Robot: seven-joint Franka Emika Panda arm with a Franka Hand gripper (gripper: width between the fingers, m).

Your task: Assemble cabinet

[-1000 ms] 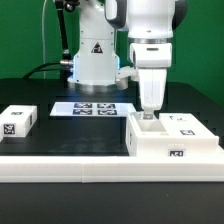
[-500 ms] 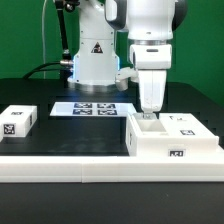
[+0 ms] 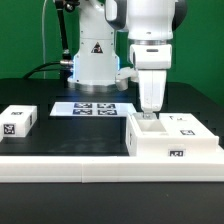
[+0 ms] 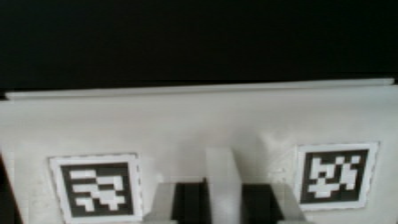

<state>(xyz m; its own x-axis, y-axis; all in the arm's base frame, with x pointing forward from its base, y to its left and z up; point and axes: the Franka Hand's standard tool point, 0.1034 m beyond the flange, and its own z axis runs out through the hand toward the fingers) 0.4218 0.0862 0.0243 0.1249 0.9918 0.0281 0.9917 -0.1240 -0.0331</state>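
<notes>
The cabinet (image 3: 180, 143) is a large white box with tags, lying on the black table at the exterior view's right. My gripper (image 3: 150, 114) points straight down into the cabinet's left end. In the wrist view the cabinet's top (image 4: 196, 120) fills the lower part of the frame, with a tag on each side. My gripper (image 4: 217, 205) straddles a thin white upright wall of the cabinet, with the dark fingers (image 4: 185, 208) close against both of its sides. The jaws look shut on that wall.
A small white tagged block (image 3: 18, 122) lies at the exterior view's left. The marker board (image 3: 92, 108) lies flat in front of the robot base (image 3: 92, 60). A white ledge (image 3: 70, 167) runs along the table's front edge.
</notes>
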